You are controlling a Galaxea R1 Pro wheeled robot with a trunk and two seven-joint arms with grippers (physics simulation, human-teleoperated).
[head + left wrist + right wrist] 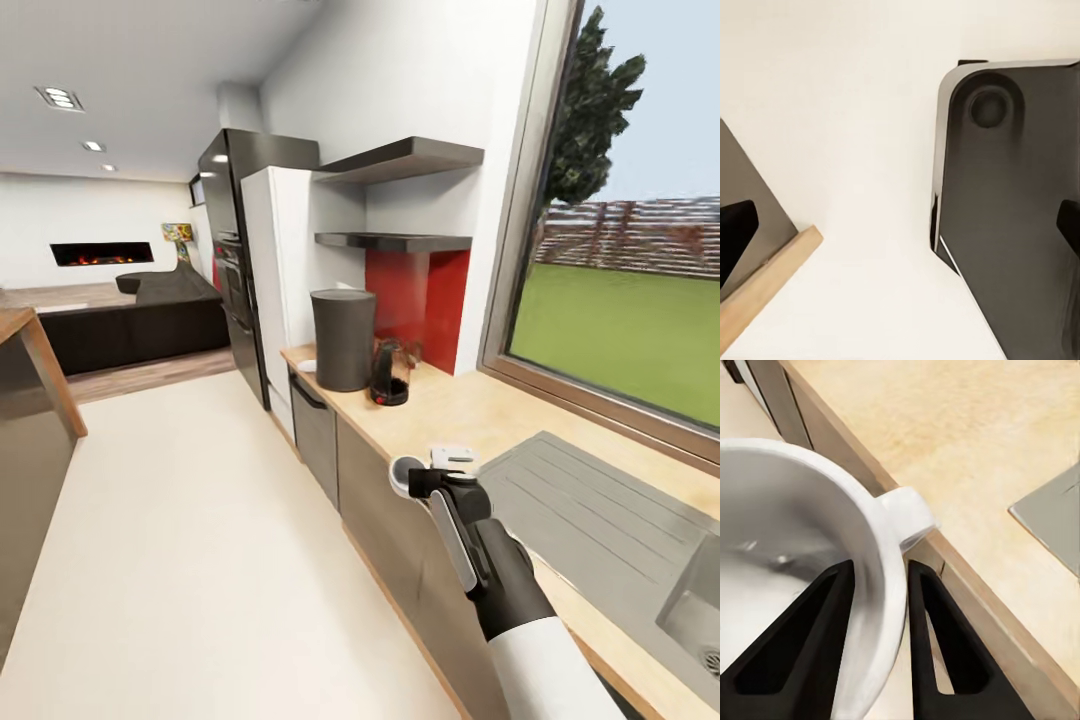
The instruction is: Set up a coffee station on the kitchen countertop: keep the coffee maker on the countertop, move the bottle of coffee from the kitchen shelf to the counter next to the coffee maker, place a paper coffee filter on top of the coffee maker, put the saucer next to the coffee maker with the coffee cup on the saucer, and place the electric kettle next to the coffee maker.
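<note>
My right gripper (418, 482) is shut on the rim of a white coffee cup (403, 472), held over the front edge of the wooden countertop (470, 410). In the right wrist view one finger (810, 637) is inside the cup (817, 532) and the other is outside, beside its handle (907, 514). Far along the counter stand a tall dark grey cylinder (343, 340) and a small black and red appliance with a glass body (390, 373). A white saucer edge (307, 365) peeks from behind the cylinder. My left gripper (900, 232) hangs open above the floor.
A grey drainboard (570, 500) and sink (695, 605) lie to the right of the cup. Two dark shelves (400, 160) hang over the counter's far end, beside a white fridge (275, 270). A wooden table edge (765, 285) and the robot's dark base (1020, 210) lie below the left gripper.
</note>
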